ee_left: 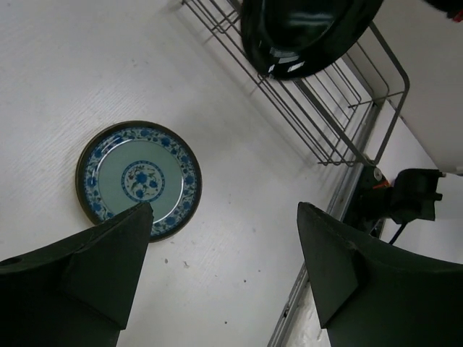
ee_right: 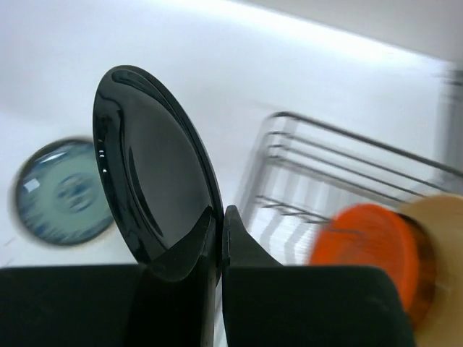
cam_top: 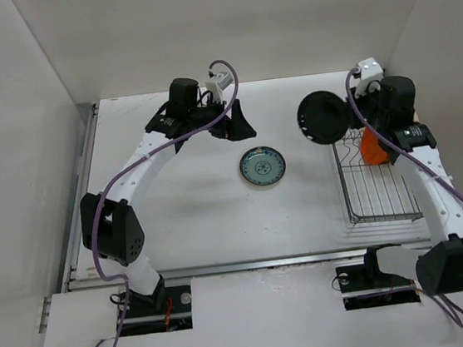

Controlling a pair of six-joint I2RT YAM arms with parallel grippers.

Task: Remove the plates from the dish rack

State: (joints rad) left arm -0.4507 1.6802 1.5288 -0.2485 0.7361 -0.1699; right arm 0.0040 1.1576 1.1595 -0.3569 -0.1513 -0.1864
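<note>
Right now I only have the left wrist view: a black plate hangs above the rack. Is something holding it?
Observer: Yes, the right tool is shut on the rim of the black plate.
Operator: Any plates in the rack?
Observer: An orange plate stands at the far end of the rack.
Operator: Only that one?
Observer: No, a tan plate stands right next to it.

The black plate (ee_right: 155, 181) is gleaming glossy; the dish rack (cam_top: 376, 195) is showing thin silvery metal wire; the blue-patterned plate (ee_left: 139, 179) is looking smoothly glazed on the matt white table (cam_top: 195, 219).
</note>
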